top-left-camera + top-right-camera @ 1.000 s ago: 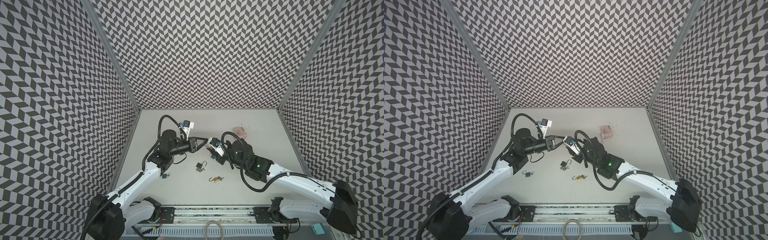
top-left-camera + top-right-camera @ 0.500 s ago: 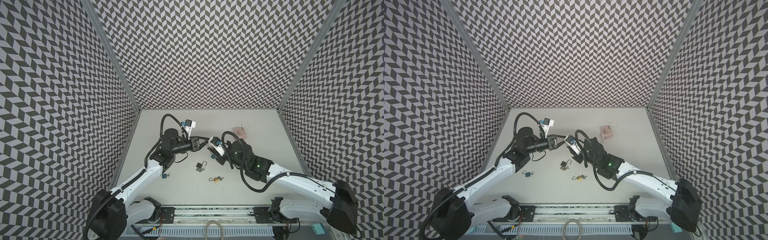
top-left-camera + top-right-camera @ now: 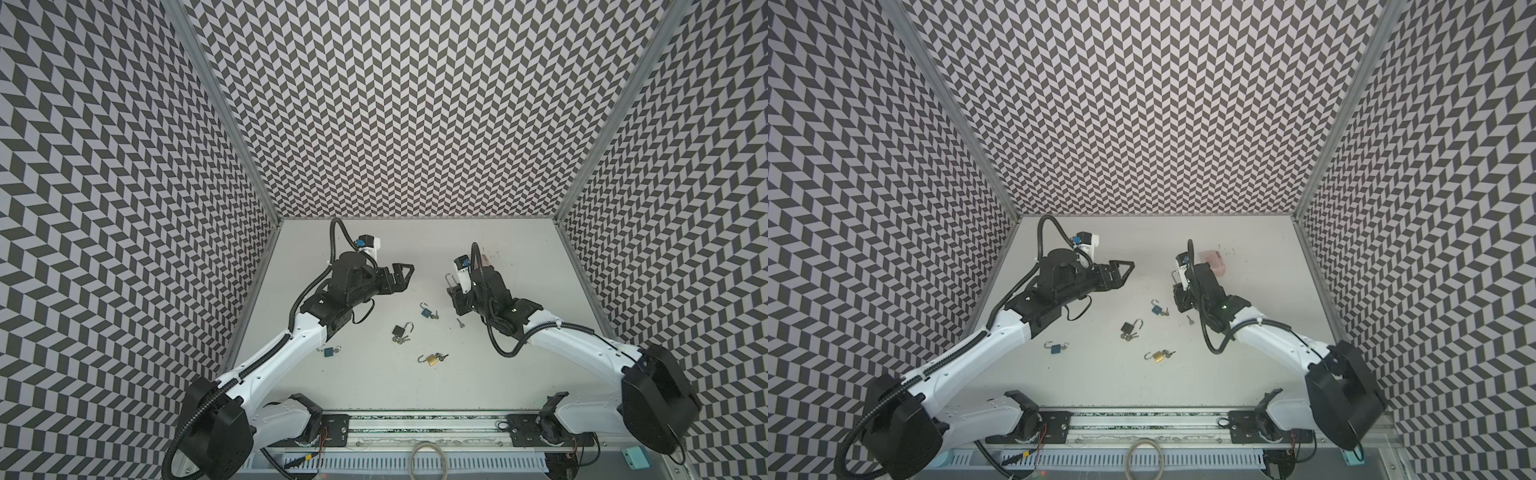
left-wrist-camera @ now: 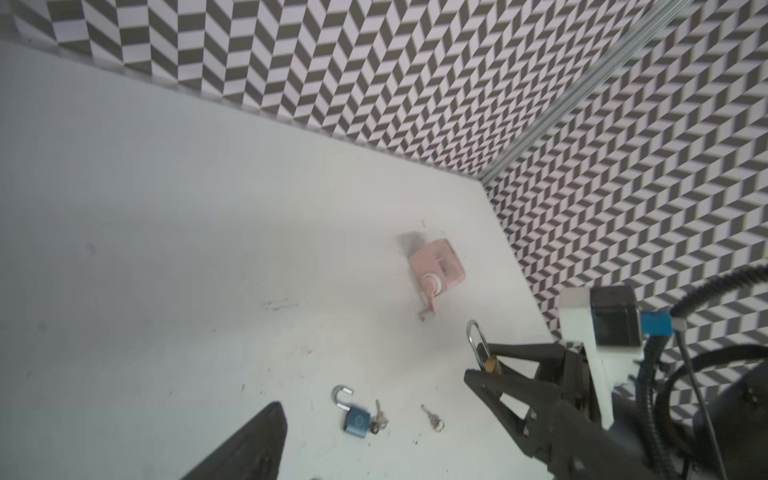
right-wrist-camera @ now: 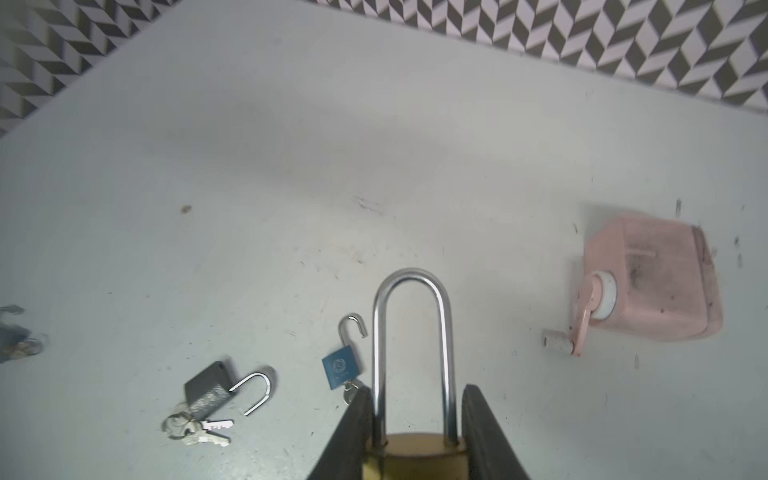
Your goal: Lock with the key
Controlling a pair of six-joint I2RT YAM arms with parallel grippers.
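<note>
Right gripper (image 5: 415,392) clamps brass padlock (image 5: 415,455) — body mostly cut off.

The right claw (image 3: 454,291) holds a long-shackled padlock (image 3: 449,279), well apart from the left claw (image 3: 406,276).

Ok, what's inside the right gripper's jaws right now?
The right gripper is shut on a brass padlock, whose long shackle sticks out past the jaws, both legs seated in the body. The body's lower end and keyhole are out of view, so I cannot tell whether a key is in it.
</note>
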